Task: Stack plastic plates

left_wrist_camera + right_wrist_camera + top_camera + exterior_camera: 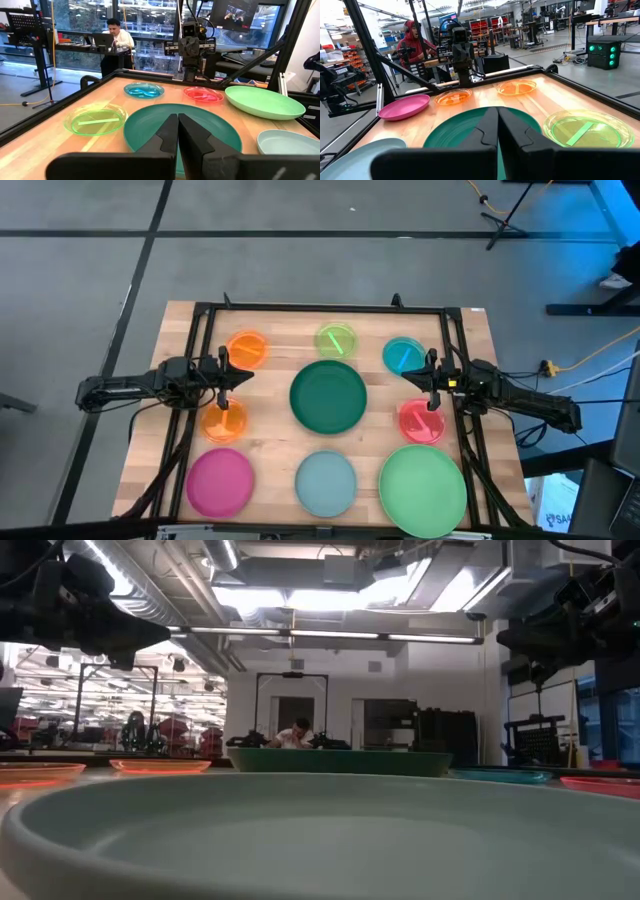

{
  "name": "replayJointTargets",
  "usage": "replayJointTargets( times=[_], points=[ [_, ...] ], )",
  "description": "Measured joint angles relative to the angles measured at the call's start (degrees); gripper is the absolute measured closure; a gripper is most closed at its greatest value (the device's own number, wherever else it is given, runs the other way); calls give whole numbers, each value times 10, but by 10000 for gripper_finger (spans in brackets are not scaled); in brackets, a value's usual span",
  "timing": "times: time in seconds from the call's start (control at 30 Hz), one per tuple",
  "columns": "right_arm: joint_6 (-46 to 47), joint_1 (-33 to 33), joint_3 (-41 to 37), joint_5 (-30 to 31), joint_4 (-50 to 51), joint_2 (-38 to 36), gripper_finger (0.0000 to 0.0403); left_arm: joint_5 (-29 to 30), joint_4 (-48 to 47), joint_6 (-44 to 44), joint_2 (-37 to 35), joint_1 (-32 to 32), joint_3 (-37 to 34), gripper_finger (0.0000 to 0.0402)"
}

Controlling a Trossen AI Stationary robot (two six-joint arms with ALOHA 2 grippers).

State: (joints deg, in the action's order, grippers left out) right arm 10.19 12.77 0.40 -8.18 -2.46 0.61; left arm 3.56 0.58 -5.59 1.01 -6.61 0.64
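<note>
Nine round plates lie flat and apart on the wooden table. Far row: an orange plate [247, 348], a lime plate [337, 340], a teal plate [403, 355]. In the middle sit a second orange plate [224, 421], the large dark green plate [328, 396] and a red-pink plate [422, 420]. Near row: magenta [220, 481], pale blue-grey [326, 482], light green [423, 488]. My left gripper [240, 380] [177, 117] hangs shut above the table between the two orange plates. My right gripper [412, 380] [497, 110] hangs shut between the teal and red-pink plates. Both point at the dark green plate [182, 131] [465, 131].
A black frame [320, 308] runs round the table's far and side edges. Bare wood shows between the plates. A person sits beyond the table's right side [114, 35] and another beyond its left side [412, 42]. The pale blue-grey plate [320, 840] fills the low view's foreground.
</note>
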Motion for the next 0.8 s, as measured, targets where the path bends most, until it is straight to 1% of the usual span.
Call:
replayJointTargets(
  times=[0.67, 0.7, 0.8],
  points=[
    [0, 0, 0, 0, 0, 0, 400, 0, 0, 1, 0, 0, 0, 395],
    [0, 0, 0, 0, 0, 0, 400, 0, 1, 5, 0, 0, 0, 395],
    [0, 0, 0, 0, 0, 0, 400, 26, 50, 59, 0, 0, 0, 395]
  ],
)
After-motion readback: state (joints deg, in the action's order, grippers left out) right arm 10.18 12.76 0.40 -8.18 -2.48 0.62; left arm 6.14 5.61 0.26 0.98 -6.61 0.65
